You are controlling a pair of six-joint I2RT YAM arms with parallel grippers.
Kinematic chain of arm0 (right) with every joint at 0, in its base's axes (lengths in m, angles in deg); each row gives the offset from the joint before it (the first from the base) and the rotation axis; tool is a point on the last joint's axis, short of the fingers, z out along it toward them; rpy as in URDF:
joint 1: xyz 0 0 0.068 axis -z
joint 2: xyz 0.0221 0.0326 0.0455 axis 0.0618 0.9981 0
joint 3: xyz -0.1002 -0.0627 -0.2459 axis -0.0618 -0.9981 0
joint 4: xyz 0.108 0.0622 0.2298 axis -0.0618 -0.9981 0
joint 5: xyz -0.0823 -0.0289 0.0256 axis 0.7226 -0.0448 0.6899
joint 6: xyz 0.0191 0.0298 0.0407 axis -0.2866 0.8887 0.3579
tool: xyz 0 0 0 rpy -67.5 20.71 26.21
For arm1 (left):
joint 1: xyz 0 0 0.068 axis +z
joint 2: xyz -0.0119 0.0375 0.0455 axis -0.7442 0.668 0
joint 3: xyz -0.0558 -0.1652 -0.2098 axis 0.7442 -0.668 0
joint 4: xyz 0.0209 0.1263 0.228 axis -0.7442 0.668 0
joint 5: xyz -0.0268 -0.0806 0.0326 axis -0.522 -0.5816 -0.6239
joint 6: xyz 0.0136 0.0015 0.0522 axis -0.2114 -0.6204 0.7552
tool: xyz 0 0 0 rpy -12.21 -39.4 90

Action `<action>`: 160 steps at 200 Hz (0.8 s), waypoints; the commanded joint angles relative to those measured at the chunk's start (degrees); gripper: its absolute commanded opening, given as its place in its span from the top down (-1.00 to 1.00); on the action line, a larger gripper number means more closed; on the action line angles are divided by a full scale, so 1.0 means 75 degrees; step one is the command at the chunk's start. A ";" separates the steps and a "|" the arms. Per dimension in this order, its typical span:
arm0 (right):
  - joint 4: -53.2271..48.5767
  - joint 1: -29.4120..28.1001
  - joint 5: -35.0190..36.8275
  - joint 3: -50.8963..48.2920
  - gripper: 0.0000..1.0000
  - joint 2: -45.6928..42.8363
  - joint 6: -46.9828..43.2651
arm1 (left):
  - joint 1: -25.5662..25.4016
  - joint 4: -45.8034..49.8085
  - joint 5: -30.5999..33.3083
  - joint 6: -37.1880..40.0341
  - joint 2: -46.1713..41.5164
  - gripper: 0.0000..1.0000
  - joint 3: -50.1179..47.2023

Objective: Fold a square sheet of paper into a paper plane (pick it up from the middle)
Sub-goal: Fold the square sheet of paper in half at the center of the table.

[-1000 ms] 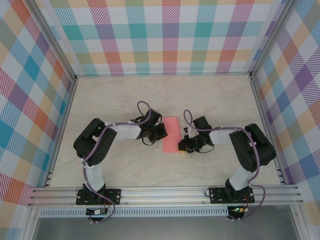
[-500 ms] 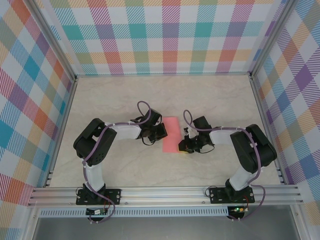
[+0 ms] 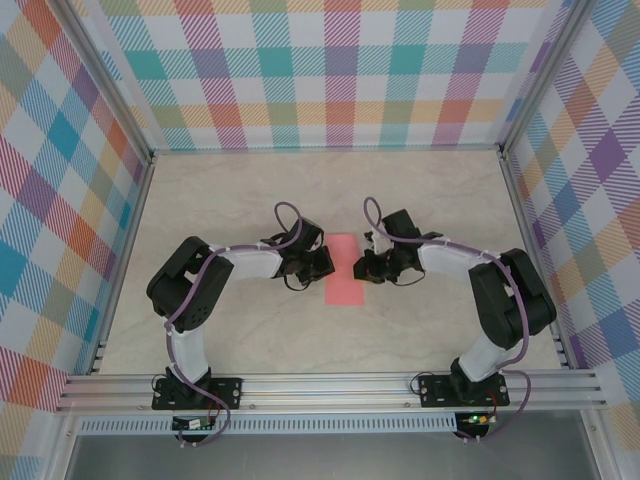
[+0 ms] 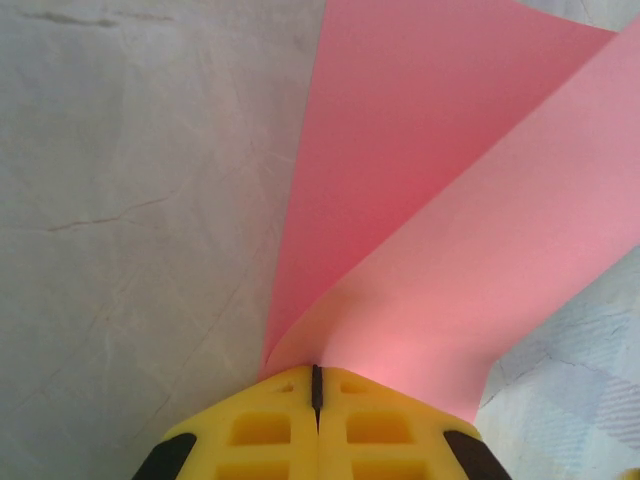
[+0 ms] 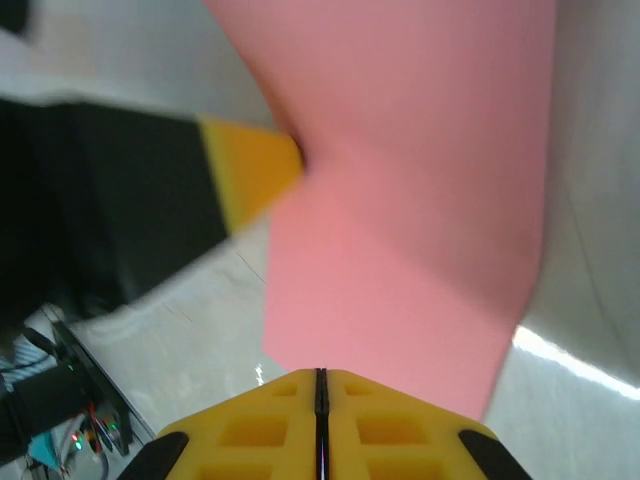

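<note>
Pink sheet point(image 4: 430, 200), apparently in left tool point(image 4: 316, 375)

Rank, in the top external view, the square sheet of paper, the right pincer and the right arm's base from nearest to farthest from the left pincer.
1. The square sheet of paper: at the tips of the left pincer, just to its right.
2. The right pincer: across the sheet, at its right edge.
3. The right arm's base: at the bottom of the view, far to the right.
</note>
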 commanded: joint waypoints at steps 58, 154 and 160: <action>0.0476 0.0336 -0.0195 0.0840 0.82 0.1397 -0.0103 | -0.0100 0.0805 0.0259 0.0201 0.0110 1.00 -0.0145; 0.0521 0.0361 0.0060 0.0533 0.79 0.1764 -0.0138 | -0.0095 0.0849 0.0307 0.0202 0.0098 1.00 -0.0188; 0.0493 0.0359 -0.0026 0.0598 0.79 0.1711 -0.0142 | -0.0093 0.0858 0.0305 0.0196 0.0093 1.00 -0.0186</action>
